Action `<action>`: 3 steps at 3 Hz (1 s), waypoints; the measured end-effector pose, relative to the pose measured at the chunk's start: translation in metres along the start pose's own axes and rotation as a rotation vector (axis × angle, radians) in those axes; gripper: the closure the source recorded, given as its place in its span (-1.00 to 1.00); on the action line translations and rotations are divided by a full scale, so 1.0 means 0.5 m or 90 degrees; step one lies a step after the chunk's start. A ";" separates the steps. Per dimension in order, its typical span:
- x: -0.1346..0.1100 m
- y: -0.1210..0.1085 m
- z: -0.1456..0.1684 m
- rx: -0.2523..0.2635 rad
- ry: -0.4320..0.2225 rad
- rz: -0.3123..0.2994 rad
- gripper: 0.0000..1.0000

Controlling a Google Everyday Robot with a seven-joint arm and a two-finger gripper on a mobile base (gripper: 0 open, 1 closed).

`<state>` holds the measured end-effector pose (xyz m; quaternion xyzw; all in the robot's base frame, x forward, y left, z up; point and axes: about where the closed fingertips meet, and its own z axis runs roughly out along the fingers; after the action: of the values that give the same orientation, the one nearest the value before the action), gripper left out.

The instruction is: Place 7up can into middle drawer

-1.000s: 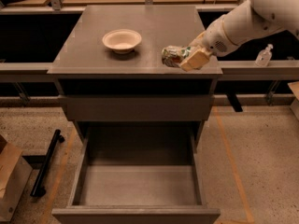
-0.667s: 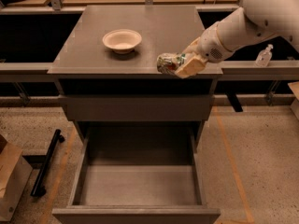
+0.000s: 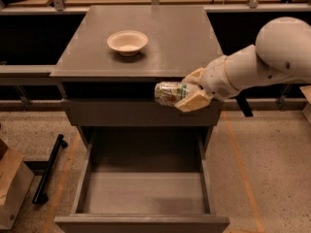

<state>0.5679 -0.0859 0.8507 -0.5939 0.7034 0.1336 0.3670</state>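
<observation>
The 7up can [image 3: 168, 92], green and silvery-white with a red spot, lies sideways in my gripper [image 3: 187, 92]. The gripper is shut on it, with cream fingers [image 3: 194, 100] above and below its right end. The can hangs in the air in front of the cabinet's upper front, past the front edge of the top. Below it the middle drawer [image 3: 145, 192] is pulled wide open, a deep grey-brown box with a bare floor. My white arm [image 3: 262, 64] reaches in from the right.
A cream round bowl [image 3: 127, 42] sits on the cabinet top [image 3: 170, 33] left of centre. A black bar [image 3: 48, 169] lies on the floor to the left, beside a cardboard box [image 3: 12, 188]. Dark shelves flank the cabinet.
My gripper has carried the can off the cabinet top, moving left and toward the front, so it now hangs past the front edge above the open drawer.
</observation>
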 end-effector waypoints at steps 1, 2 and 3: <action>0.051 0.080 0.075 -0.022 -0.007 0.023 1.00; 0.142 0.148 0.198 -0.069 0.010 0.085 1.00; 0.152 0.157 0.211 -0.076 0.011 0.094 1.00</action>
<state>0.5302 -0.0557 0.7063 -0.5622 0.7393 0.1970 0.3140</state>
